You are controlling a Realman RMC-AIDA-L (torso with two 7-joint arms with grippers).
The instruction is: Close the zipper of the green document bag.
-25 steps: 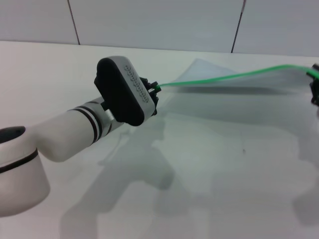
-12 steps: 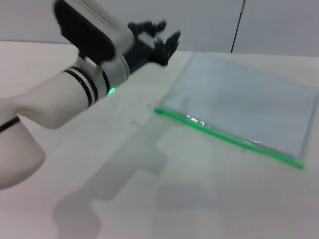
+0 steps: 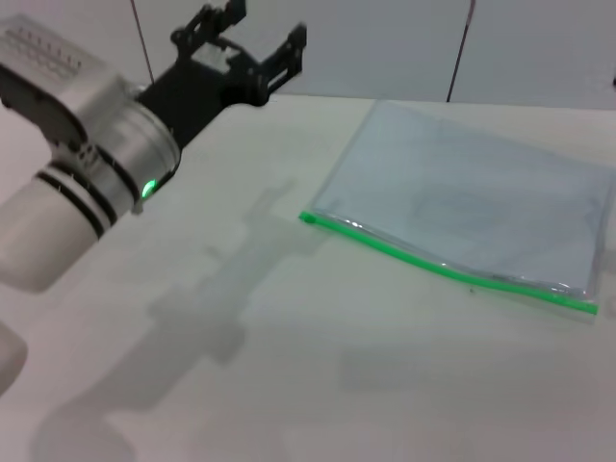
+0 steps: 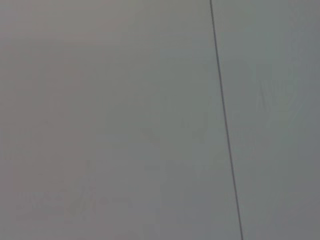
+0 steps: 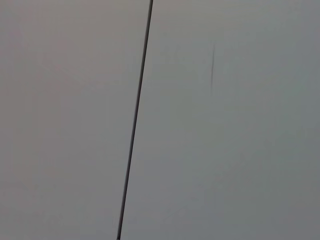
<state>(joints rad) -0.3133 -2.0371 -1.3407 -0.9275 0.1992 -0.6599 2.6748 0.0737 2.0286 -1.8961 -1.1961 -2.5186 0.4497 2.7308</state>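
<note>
Bag: we see the green document bag [image 3: 476,217], a flat rectangular pouch of translucent bluish-grey plastic, lying flat on the white table [image 3: 318,385], right of centre in the head view and reaching toward the far edge.
Zipper: we follow the zipper [image 3: 445,267], a thin bright green strip, along the bag's near long edge, from a small green end near the table's middle out toward the right edge of the view; we cannot make out the slider.
Left gripper: we find the left gripper [image 3: 258,43], black with spindly fingers [image 3: 286,50], raised above the table just left of centre, up against the wall panels; its fingers stand spread apart with nothing between them, and it is well apart from the bag.
Left arm: we see its white and silver wrist section [image 3: 87,164] with black bands and a small green light [image 3: 147,189], filling the upper left of the head view.
Right gripper: we do not see it in any view.
Wrist views: we see only grey wall panels [image 4: 110,120] with one dark seam [image 4: 225,125] in the left wrist view, and the same kind of panel and seam [image 5: 135,120] in the right wrist view.
Shadow: we note the arm's soft shadow [image 3: 212,308] on the table, left of the bag.
</note>
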